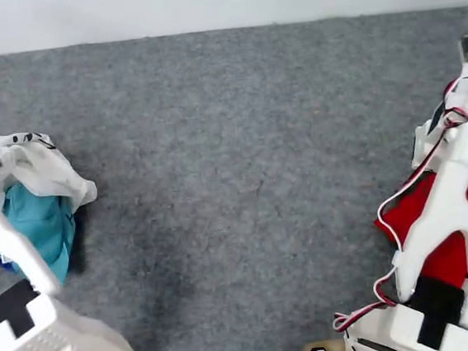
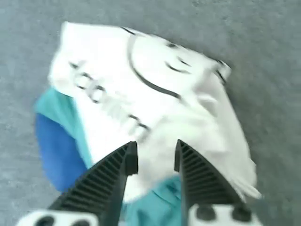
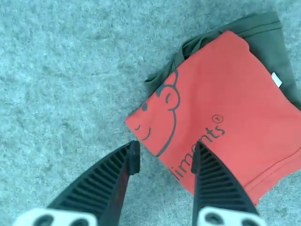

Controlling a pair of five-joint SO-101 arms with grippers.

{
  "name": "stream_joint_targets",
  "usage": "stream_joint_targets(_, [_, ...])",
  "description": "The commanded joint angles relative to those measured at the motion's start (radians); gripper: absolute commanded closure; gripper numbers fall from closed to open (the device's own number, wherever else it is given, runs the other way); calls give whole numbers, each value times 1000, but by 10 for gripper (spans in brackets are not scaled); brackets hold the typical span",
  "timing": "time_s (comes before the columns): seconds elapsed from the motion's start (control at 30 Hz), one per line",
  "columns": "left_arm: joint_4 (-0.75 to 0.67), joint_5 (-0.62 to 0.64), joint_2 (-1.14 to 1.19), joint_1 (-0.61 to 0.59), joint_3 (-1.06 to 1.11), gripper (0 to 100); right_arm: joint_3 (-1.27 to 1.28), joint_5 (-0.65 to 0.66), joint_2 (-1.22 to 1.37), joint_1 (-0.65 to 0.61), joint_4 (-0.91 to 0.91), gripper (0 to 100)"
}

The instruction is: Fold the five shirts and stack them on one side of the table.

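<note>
A crumpled white shirt (image 1: pixel 47 173) (image 2: pixel 155 84) with black print lies on top of a teal shirt (image 1: pixel 40 223) (image 2: pixel 56 110) and a blue shirt (image 2: pixel 56 155) at the table's left edge. My left gripper (image 2: pixel 155 157) hangs open just over the white shirt's near edge, with white cloth showing in the gap. At the right edge a folded red shirt (image 1: pixel 411 208) (image 3: pixel 221 108) with a bear print rests on a dark green shirt (image 3: pixel 273 33). My right gripper (image 3: pixel 164 157) is open above the red shirt's corner, holding nothing.
Grey felt (image 1: pixel 241 158) covers the table, with a broad bare stretch between the two piles. A white wall (image 1: pixel 217 3) runs along the far edge. The right arm (image 1: pixel 460 195) covers much of the red shirt from above.
</note>
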Motion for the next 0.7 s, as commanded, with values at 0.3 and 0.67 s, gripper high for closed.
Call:
stream_joint_targets(0.3, [-72,2,115,64,-102,866,-3,12,-33,-5,39,811])
stream_joint_targets(0.67, [-115,0,275,86,-125,869,-2,9,-33,-131,39,811])
